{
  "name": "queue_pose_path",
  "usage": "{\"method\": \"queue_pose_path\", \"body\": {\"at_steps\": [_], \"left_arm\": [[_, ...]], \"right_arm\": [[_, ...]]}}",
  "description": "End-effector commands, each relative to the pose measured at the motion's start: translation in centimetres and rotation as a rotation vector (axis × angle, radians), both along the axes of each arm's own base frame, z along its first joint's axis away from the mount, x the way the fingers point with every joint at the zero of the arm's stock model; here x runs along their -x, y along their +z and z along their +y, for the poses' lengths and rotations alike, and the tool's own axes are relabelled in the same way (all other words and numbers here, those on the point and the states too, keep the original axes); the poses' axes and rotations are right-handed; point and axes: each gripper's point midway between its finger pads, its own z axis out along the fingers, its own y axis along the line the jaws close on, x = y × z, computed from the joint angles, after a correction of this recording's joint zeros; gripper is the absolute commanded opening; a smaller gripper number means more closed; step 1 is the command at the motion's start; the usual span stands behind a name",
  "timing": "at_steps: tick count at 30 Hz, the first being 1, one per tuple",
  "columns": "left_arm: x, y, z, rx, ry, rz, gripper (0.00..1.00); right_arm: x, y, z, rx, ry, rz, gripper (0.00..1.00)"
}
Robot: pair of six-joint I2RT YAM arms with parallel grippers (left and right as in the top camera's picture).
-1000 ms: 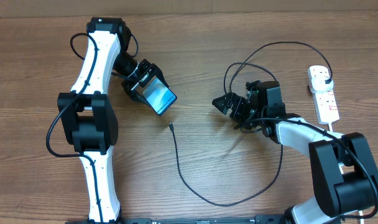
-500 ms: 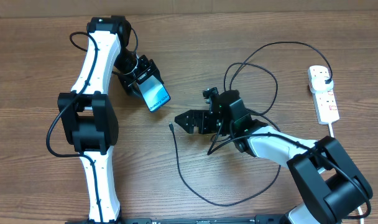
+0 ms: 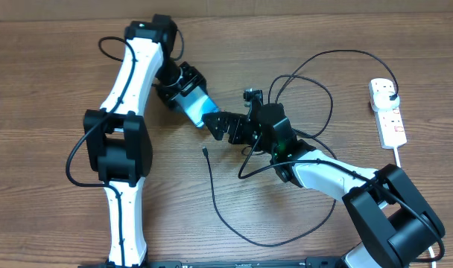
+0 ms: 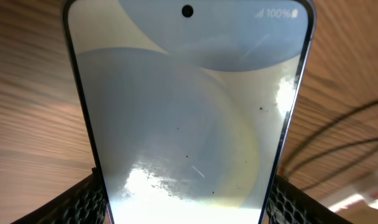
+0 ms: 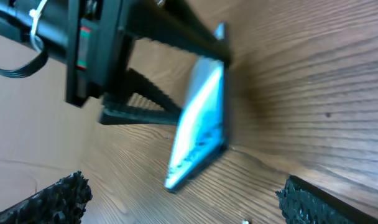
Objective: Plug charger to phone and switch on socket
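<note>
My left gripper (image 3: 191, 100) is shut on the phone (image 3: 200, 110), holding it tilted above the table near the middle. In the left wrist view the lit screen (image 4: 189, 106) fills the frame between my fingers (image 4: 186, 202). My right gripper (image 3: 225, 125) is open and empty, right beside the phone's lower end; in the right wrist view (image 5: 189, 202) the phone (image 5: 198, 124) stands ahead of the open jaws. The charger's connector tip (image 3: 204, 151) lies on the table just below the phone. Its black cable (image 3: 234, 227) loops round to a plug (image 3: 391, 92) in the white socket (image 3: 390, 123).
The charger cable makes loose coils (image 3: 301, 82) behind my right arm. The socket's thick white cord (image 3: 400, 152) runs off towards the right front. The wooden table (image 3: 48, 186) stretches left and front.
My left arm has swung the phone right, towards the middle. My right gripper has moved left and then up, from near the cable coils to beside the phone.
</note>
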Motion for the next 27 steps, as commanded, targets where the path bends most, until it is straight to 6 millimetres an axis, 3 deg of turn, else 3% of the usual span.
{"method": "queue_pose_path", "body": {"at_steps": [1,7,10,13,19,27], "left_arm": [[-0.4,1.5,-2.3,0.080,0.077,0.012,0.04],[-0.6,2.5,-5.0,0.186,0.076,0.012,0.04],[-0.4,2.6,-5.5,0.195,0.077,0.019,0.04],[-0.1,2.6,-6.0,0.194,0.067,0.024,0.04],[0.5,2.6,-7.2,0.193,0.041,0.028,0.04],[1.1,2.4,-8.8,0.175,0.014,0.025,0.04]], "right_arm": [[-0.6,1.5,0.4,-0.054,-0.023,0.001,1.00],[-1.5,0.0,-0.2,-0.055,-0.083,0.046,0.99],[-2.1,-0.8,-0.5,-0.054,-0.109,0.069,0.92],[-2.8,-0.8,-1.2,-0.041,-0.156,0.056,0.84],[-4.0,-0.2,-2.1,-0.042,-0.200,0.035,0.82],[-4.6,0.0,-2.5,-0.041,-0.215,0.036,0.58]]}}
